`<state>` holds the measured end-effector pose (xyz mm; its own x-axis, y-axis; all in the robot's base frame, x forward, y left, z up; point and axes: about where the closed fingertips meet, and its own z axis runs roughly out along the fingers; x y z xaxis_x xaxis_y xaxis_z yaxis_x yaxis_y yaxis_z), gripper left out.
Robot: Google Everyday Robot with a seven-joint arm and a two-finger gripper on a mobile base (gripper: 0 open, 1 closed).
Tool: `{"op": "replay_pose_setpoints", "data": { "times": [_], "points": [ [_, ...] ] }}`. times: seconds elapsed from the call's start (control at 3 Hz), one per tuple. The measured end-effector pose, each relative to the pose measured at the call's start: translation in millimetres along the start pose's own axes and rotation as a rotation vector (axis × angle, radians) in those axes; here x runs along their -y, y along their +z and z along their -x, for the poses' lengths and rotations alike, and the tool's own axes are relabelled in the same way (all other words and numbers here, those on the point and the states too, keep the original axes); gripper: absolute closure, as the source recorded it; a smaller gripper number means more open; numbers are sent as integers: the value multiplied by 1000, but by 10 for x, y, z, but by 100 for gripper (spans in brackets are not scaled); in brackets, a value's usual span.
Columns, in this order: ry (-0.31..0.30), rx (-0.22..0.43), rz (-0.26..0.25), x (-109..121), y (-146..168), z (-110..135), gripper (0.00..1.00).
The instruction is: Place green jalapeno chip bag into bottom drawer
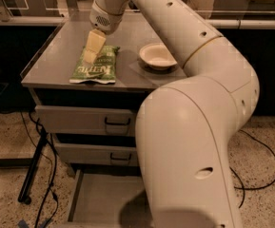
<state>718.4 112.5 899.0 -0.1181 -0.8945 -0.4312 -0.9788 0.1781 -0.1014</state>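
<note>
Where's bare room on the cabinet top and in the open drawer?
Cabinet top: bare strip left of the green jalapeno chip bag, narrower gap between bag and cream bowl. Bottom drawer: visible floor bare; arm hides its right side. Crowded at the bag's far end, where the pincer is.

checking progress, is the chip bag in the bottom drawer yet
No, the green jalapeno chip bag lies on the cabinet top under the gripper.
</note>
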Motion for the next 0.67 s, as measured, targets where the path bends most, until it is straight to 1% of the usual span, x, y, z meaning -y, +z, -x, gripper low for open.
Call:
{"op": "replay_pose_setpoints", "data": {
  "times": [0.67],
  "points": [
    [32,-28,73,45,505,-15,0]
  ]
}}
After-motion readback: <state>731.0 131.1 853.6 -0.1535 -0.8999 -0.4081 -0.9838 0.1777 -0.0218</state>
